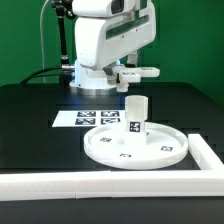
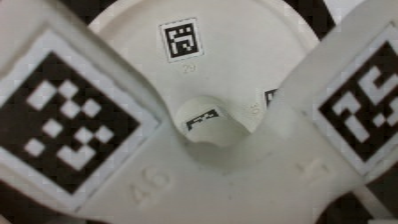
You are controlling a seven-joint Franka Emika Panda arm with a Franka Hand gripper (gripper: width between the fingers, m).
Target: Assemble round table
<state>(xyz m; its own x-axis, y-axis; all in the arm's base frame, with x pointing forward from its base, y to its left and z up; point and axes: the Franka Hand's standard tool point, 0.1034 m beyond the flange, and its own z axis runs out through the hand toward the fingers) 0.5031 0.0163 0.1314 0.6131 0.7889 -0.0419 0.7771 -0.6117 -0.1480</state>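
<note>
The large round disc (image 1: 135,148) lies flat near the table's front, and the short cylindrical post (image 1: 137,112) stands upright on its middle. My gripper (image 1: 129,77) hangs above and behind the post, shut on the small cross-shaped piece (image 1: 141,72), which it holds level in the air, apart from the post. In the wrist view the cross-shaped piece (image 2: 231,180) fills the near field, with tagged arms spread to both sides. Between the arms the post's top (image 2: 210,128) and the disc (image 2: 205,40) show below. My fingers are hidden behind the piece there.
The marker board (image 1: 92,118) lies flat behind the disc, toward the exterior view's left. A long white border rail (image 1: 60,181) runs along the table's front and turns up at the exterior view's right (image 1: 205,150). The arm's base stands at the back.
</note>
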